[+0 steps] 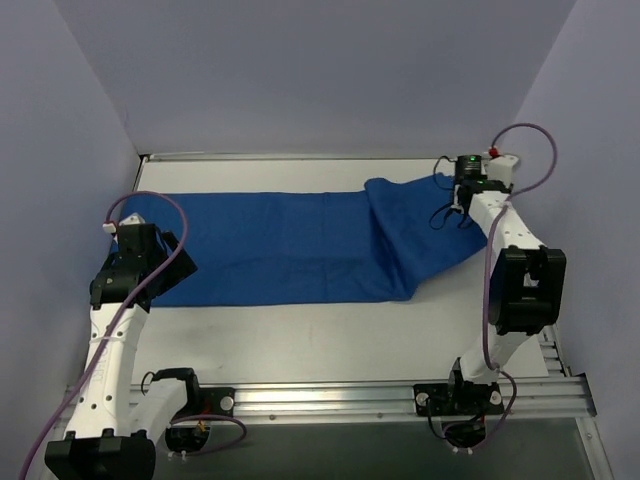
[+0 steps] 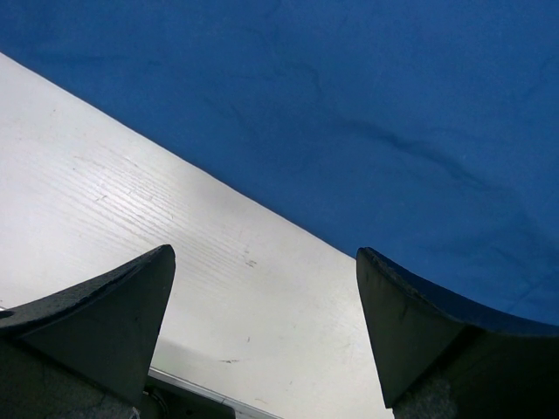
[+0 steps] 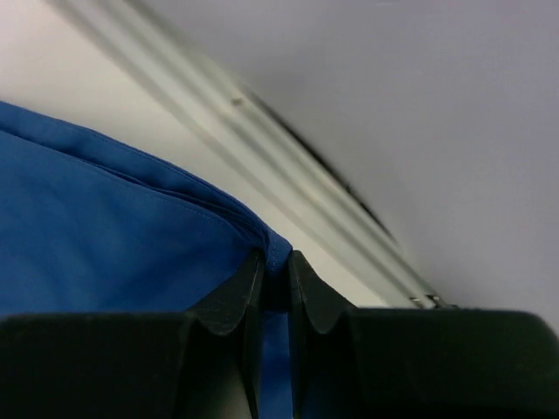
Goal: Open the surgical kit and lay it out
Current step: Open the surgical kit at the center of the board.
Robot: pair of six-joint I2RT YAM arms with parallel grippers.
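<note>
One corner of blue cloth is pinched in the right tool; a sharp tug could slip it free. The left tool hangs spread.

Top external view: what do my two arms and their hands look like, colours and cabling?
Both the left arm and right arm have white links with black joint housings, each trailing a looping purple cable. The right wrist shows a green light and a red cap. The left hand and right hand have dark, wedge-shaped fingers.
</note>
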